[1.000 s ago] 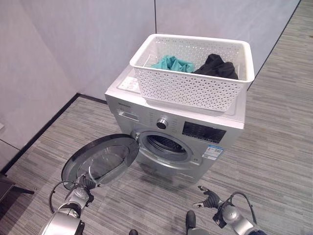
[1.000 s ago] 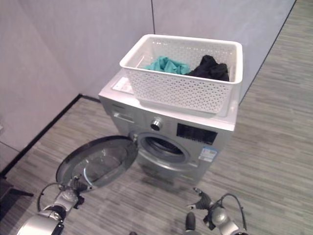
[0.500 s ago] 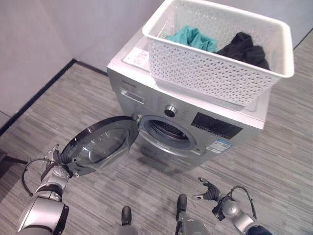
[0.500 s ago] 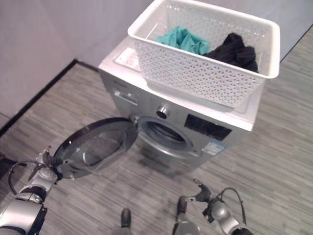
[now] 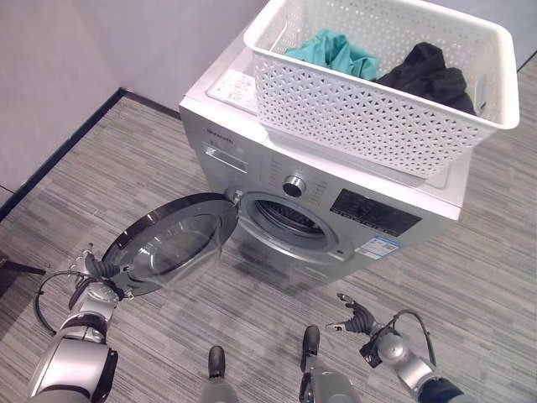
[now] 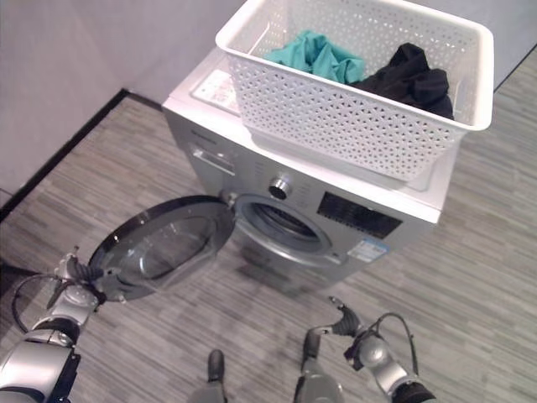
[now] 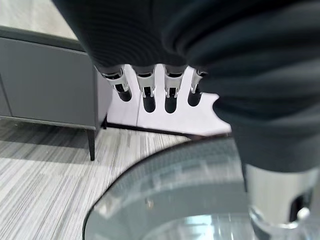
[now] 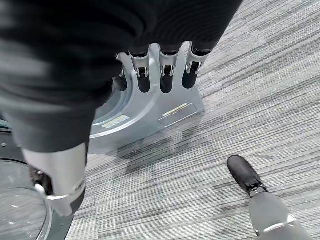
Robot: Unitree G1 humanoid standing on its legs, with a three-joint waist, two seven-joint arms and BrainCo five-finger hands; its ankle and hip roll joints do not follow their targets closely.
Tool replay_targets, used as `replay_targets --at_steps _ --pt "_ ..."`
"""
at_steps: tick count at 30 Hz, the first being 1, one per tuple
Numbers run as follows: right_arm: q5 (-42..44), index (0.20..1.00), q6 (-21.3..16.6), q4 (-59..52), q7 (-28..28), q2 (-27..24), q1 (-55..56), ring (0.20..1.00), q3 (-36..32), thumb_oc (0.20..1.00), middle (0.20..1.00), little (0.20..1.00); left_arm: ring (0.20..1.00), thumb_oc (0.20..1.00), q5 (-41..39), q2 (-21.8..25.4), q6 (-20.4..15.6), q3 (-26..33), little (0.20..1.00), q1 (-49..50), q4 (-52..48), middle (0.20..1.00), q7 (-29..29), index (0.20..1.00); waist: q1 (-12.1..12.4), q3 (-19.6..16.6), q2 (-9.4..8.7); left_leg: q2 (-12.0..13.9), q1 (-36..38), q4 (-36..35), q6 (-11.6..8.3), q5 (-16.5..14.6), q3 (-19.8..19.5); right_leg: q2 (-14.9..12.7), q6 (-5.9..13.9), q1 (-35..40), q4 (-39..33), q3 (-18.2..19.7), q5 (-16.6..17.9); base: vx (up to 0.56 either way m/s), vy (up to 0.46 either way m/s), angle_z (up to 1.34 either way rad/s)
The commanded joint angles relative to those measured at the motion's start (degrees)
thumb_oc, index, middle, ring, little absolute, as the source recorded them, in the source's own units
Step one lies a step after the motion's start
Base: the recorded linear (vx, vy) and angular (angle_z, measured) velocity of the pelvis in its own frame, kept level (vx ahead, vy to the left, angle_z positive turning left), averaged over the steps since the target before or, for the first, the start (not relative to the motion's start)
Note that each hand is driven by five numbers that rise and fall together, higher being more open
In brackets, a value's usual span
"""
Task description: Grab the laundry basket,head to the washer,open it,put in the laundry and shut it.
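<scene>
I see the washer (image 5: pixel 327 201) standing on the striped grey floor (image 5: pixel 487 277) with its round door (image 5: pixel 172 243) swung wide to my left, the drum opening (image 5: pixel 289 222) exposed. The white laundry basket (image 5: pixel 377 117) sits on the washer's top, toward its right side and back edge, and overhangs the right edge a little. Inside it I see a teal garment (image 5: pixel 331 50) at the left and a black garment (image 5: pixel 424 71) at the right; both lie loose in the basket.

My left hand (image 5: pixel 99 277) is low at the outer rim of the open door, at the point farthest from the hinge. In the left wrist view its four fingers (image 7: pixel 145 90) show against the wall beyond the door's rim, and only the thumb is over the glass; from the head views I cannot tell whether they touch the rim or are just beside it. It holds nothing.

My right hand (image 5: pixel 357 315) hangs low over the floor in front of the washer, well apart from it, to the right of the door opening. In the right wrist view its fingers (image 8: pixel 165 70) are relaxed and spread, with nothing in them.
</scene>
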Motion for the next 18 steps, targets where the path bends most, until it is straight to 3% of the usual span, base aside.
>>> replay_targets --at_steps 1,2,4,5,7,9,11,13,14,18 --pt "1.1 1.000 -3.1 -0.7 -1.5 2.9 1.7 1.000 0.5 1.000 1.000 1.000 1.000 1.000 -0.6 4.7 -2.5 1.2 1.000 0.7 0.3 1.000 7.7 1.000 0.4 -2.7 -2.54 -2.2 -0.5 0.3 1.37 -1.1 2.3 -4.1 4.22 2.5 0.5 4.3 -5.5 0.04 -0.004 0.00" --pt "1.1 1.000 -3.2 0.9 -2.3 3.5 2.0 1.000 0.4 1.000 1.000 1.000 1.000 1.000 -1.6 4.2 -3.6 3.7 1.000 3.0 -4.3 1.000 11.0 1.000 0.9 -3.1 -2.26 -2.5 0.0 0.3 1.46 -1.4 2.3 -4.2 4.23 3.1 0.5 4.2 -5.7 0.00 0.000 0.00" --pt "1.1 1.000 -3.2 0.9 -2.3 3.5 2.0 1.000 0.4 1.000 1.000 1.000 1.000 1.000 -1.6 4.2 -3.6 3.7 1.000 3.0 -4.3 1.000 11.0 1.000 0.9 -3.1 -2.25 -2.5 0.0 0.3 1.46 -1.4 2.3 -4.2 4.23 3.1 0.5 4.2 -5.8 0.00 0.000 0.00" --pt "0.8 1.000 -2.8 3.4 -3.1 4.0 3.5 1.000 -1.9 1.000 1.000 1.000 1.000 1.000 -2.3 1.4 -6.7 8.4 1.000 12.0 -20.6 1.000 13.9 1.000 2.2 -3.3 -1.95 -2.9 1.2 0.3 1.80 -1.9 2.2 -4.5 4.18 4.4 0.5 3.8 -6.1 0.04 0.027 -0.01" --pt "0.4 1.000 -2.1 5.7 -3.0 4.4 5.3 1.000 -4.8 1.000 1.000 1.000 1.000 1.000 -1.6 -2.9 -9.4 11.5 1.000 21.5 -35.7 1.000 13.0 1.000 3.2 -3.6 -1.66 -3.1 2.5 0.3 2.26 -2.7 2.1 -4.7 4.16 5.8 0.5 3.7 -6.5 0.07 0.046 -0.03" --pt "1.4 1.000 -1.6 9.7 -2.0 5.5 7.4 1.000 -9.3 1.000 1.000 1.000 1.000 1.000 6.4 -6.1 -9.9 12.7 1.000 32.0 -49.7 1.000 11.0 1.000 4.3 -4.5 -1.65 -3.9 4.2 0.3 3.08 -3.5 2.1 -5.2 4.21 7.3 0.5 3.8 -6.5 0.08 0.063 0.02" --pt "5.0 1.000 -1.7 13.4 -2.3 6.8 8.5 1.000 -14.2 1.000 1.000 1.000 1.000 1.000 10.1 -7.5 -11.8 11.4 1.000 38.1 -61.8 1.000 6.0 1.000 4.9 -4.8 -1.53 -4.3 5.3 0.3 3.77 -4.4 1.9 -5.5 4.39 8.3 0.5 3.8 -6.5 0.04 0.060 -0.05" --pt "9.1 1.000 -1.6 16.5 -2.1 7.8 9.6 1.000 -17.7 1.000 1.000 1.000 1.000 1.000 8.8 -9.4 -13.6 9.5 1.000 43.5 -67.3 1.000 0.6 1.000 5.3 -5.1 -1.55 -4.8 6.1 0.3 4.38 -4.8 1.8 -5.7 4.50 8.8 0.5 4.0 -6.3 0.01 0.027 -0.02" --pt "9.1 1.000 -1.6 16.5 -2.1 7.8 9.6 1.000 -17.7 1.000 1.000 1.000 1.000 1.000 8.7 -9.4 -13.5 9.5 1.000 43.6 -67.4 1.000 0.5 1.000 5.3 -5.1 -1.61 -4.8 5.9 0.3 4.42 -4.6 1.9 -5.8 4.48 8.6 0.5 4.0 -6.2 0.00 0.000 0.00" --pt "19.0 1.000 -1.1 22.9 -2.8 8.3 9.2 1.000 -25.1 1.000 1.000 1.000 1.000 1.000 -4.2 -12.7 -14.1 2.9 1.000 48.5 -69.1 1.000 -11.5 1.000 5.7 -5.8 -1.50 -5.9 7.4 0.3 5.69 -5.2 1.8 -6.3 4.81 9.6 0.5 4.0 -5.5 0.00 0.032 -0.03"
